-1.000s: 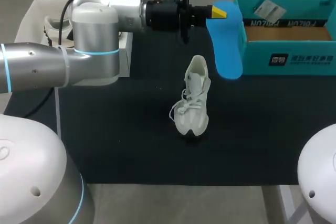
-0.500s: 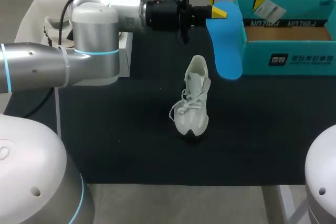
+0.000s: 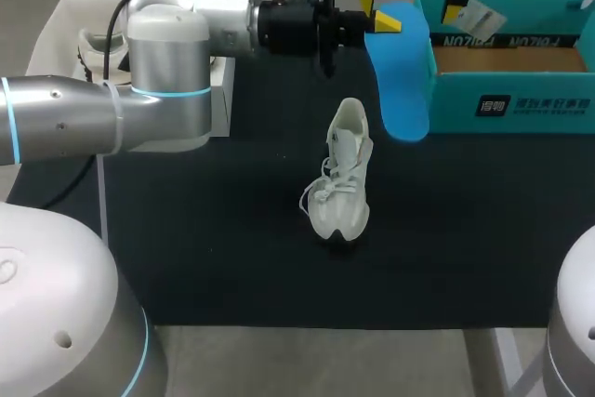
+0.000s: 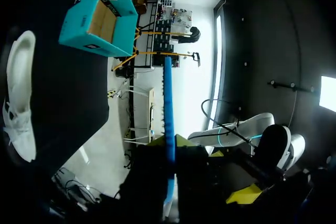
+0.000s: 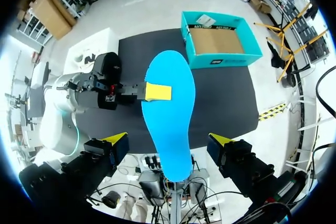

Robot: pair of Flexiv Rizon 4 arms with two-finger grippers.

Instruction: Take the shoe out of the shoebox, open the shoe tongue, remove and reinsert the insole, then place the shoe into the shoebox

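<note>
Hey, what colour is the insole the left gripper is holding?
The insole is bright blue, clearest in the right wrist view.

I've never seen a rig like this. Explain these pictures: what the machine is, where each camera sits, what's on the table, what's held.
Two robot arms work at a black table. The head picture looks down from above and behind; each round picture comes from a camera on one arm's wrist. On the table are a white shoe and an open teal shoebox. The left claw grips a blue insole, held off the table. The right claw is open, holding nothing, with the insole ahead of it.
</note>
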